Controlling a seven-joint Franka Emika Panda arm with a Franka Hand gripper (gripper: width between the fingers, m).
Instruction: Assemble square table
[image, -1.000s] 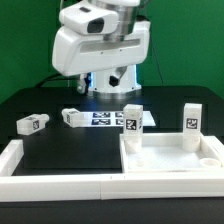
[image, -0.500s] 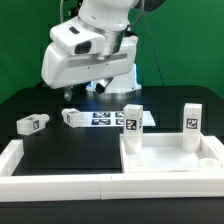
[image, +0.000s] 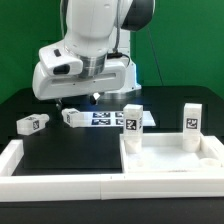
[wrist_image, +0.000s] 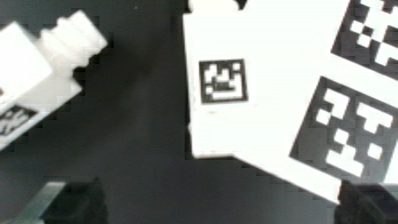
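Loose table leg (wrist_image: 36, 62), lying near the wide-open, empty end effector (wrist_image: 222, 205): probably light, rigid, smooth plastic; best pinched across its flat sides.

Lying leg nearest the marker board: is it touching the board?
Apart. The wrist view shows a strip of dark table between the leg and the marker board.
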